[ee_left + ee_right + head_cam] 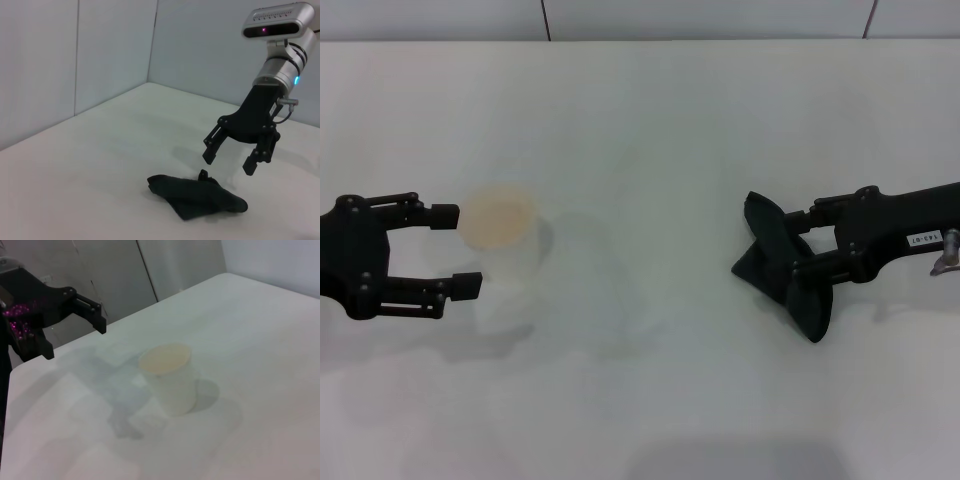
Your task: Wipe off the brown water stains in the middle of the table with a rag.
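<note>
Black rag (785, 268) lies under right gripper (807, 240) (jaws spread).

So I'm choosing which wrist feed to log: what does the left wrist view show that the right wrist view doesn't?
Only the left wrist view shows the rag lying on the table, with the right end effector open just above it. Only the right wrist view shows the white cup, upright, and the left end effector, open, beside it. Both show the white table; neither shows a brown stain.
</note>
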